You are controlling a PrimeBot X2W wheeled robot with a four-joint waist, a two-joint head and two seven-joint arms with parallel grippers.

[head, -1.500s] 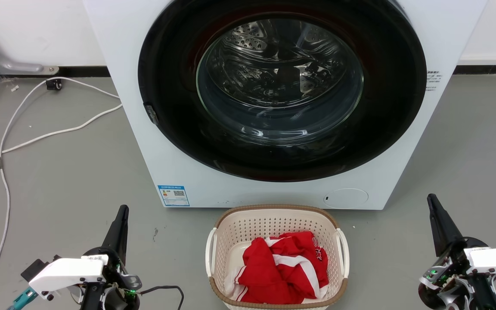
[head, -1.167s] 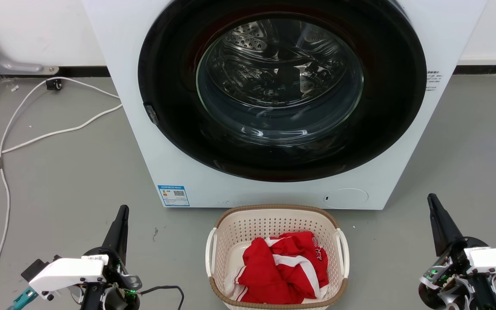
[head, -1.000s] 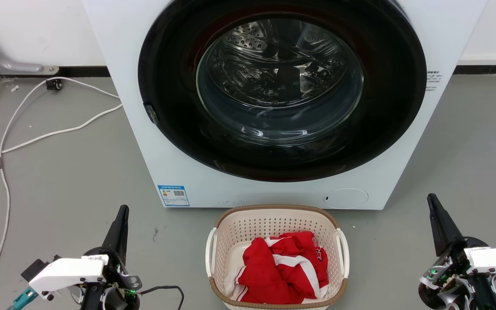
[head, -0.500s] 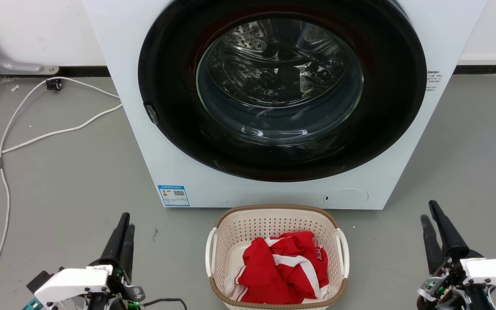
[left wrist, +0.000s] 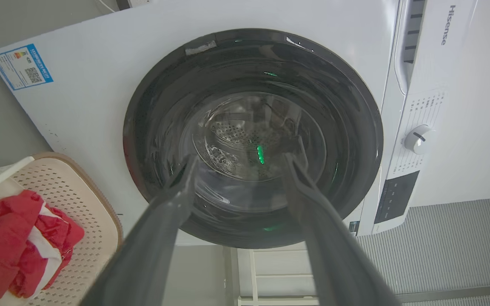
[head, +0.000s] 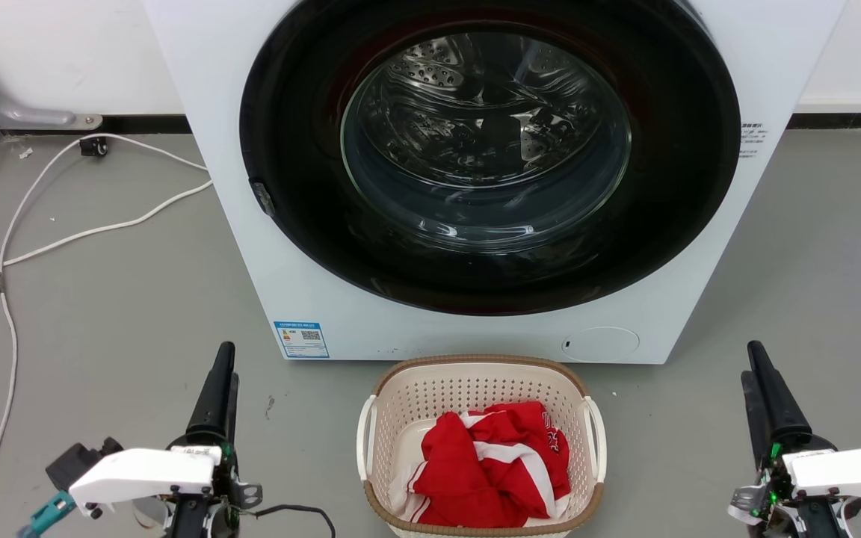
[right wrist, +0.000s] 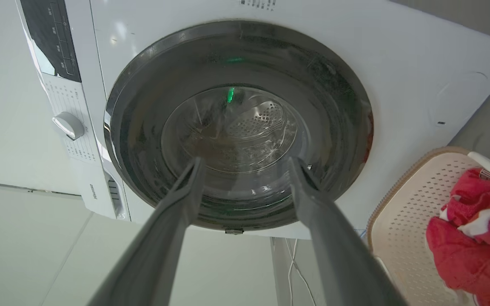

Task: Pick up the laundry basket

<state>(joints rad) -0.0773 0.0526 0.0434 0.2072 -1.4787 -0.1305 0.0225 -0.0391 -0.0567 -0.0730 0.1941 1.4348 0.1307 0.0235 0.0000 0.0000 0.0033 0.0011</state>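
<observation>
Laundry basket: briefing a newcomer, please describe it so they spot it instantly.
Find the big white washing machine; the laundry basket sits on the grey floor just before its door. It alone is cream, perforated, brown-rimmed, with red-and-white clothing inside.

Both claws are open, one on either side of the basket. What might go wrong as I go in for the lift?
1. The laundry basket stands close to the washing machine; a forward swing may hit it.
2. The left claw and right claw are wide of the thin white handles; one arriving first may shove the basket.
3. An uneven lift may spill the red garment.
</observation>
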